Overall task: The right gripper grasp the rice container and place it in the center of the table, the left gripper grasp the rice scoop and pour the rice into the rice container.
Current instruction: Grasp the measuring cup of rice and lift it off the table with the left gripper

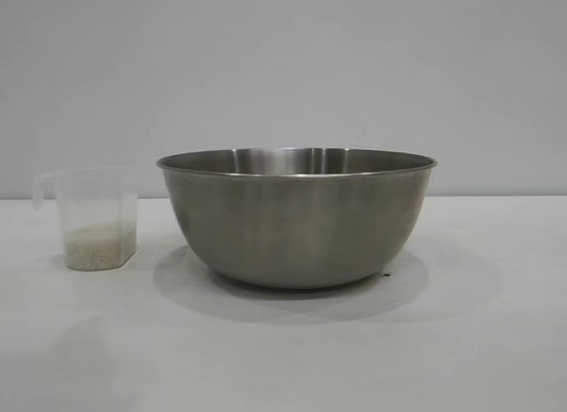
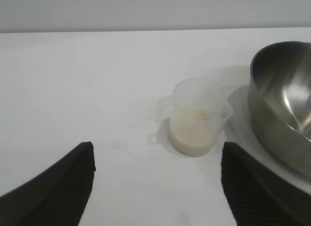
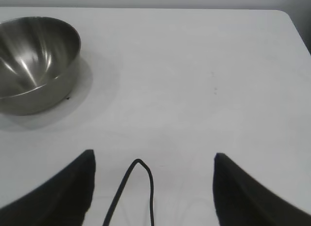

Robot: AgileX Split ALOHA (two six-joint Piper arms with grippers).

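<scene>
While the left pincer (image 2: 155, 187) gapes empty, the rice scoop (image 2: 197, 116) stands upright just ahead, untouched.

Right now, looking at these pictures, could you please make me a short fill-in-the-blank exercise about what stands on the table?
1. The rice lies in the bottom of the ____.
2. The rice container is made of ____.
3. Ahead of the open fingers of the left pincer, the rice scoop stands ____ on the table.
4. The inside of the rice container holds ____ rice.

Missing words: rice scoop; metal; upright; no
</scene>
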